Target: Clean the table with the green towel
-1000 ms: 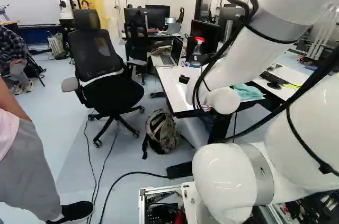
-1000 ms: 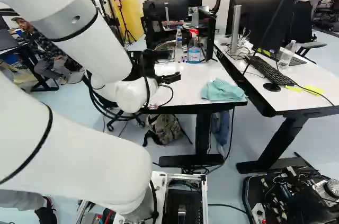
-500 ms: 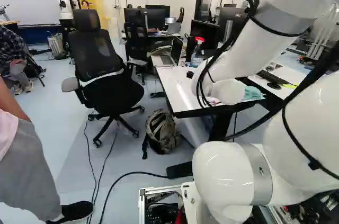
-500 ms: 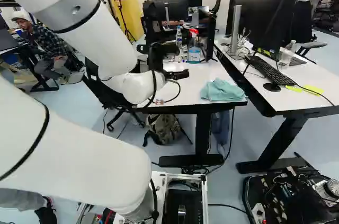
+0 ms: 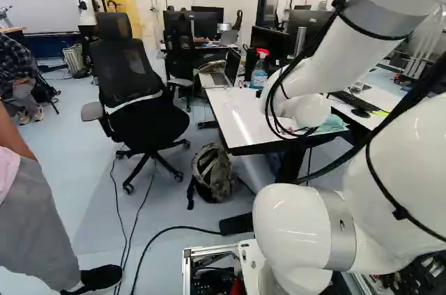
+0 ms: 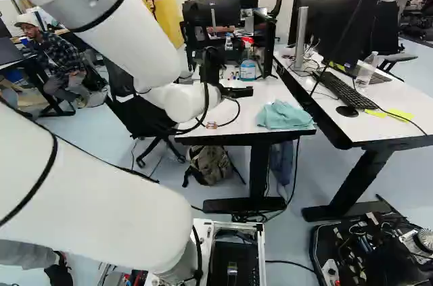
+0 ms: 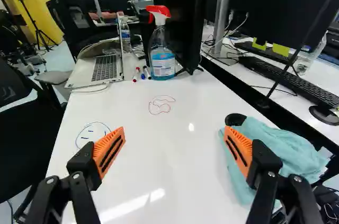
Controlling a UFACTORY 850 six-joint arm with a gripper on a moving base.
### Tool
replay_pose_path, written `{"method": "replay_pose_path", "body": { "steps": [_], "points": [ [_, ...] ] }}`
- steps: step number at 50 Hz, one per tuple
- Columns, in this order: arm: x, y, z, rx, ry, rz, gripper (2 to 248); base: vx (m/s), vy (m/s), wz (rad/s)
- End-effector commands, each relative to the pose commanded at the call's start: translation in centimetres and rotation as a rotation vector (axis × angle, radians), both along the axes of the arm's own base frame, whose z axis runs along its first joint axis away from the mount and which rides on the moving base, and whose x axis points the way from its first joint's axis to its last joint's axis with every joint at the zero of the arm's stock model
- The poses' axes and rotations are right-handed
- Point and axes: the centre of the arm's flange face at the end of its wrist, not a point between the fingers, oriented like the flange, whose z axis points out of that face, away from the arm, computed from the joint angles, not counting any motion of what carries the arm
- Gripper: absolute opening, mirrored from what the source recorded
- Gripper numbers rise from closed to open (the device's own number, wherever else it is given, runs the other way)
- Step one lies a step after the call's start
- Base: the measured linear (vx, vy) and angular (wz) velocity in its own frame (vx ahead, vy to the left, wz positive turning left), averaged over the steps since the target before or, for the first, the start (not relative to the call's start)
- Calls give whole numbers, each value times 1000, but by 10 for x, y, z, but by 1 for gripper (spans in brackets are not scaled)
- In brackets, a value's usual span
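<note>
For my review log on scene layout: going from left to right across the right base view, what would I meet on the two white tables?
Spray bottle → crumpled green towel → black mouse → yellow sticky notes.

We see a blue-green towel [image 7: 288,152], white desk [image 7: 175,155], red scribble [image 7: 160,105], blue outline [image 7: 89,125] and our black claw [image 6: 238,92] with orange pads [image 7: 109,151].

One towel [image 7: 288,147], one spray bottle [image 7: 161,57], two water bottles [image 7: 125,36], two drawings [image 7: 159,105], perhaps four pens [image 7: 137,74], tightly bunched.
</note>
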Motion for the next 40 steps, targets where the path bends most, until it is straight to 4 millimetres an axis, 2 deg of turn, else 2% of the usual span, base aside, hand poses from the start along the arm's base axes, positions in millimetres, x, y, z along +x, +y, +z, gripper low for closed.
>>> {"method": "replay_pose_path", "body": {
  "steps": [40],
  "points": [
    [8,-54,30,27,71,-135,247,0,0,0]
  ]
}}
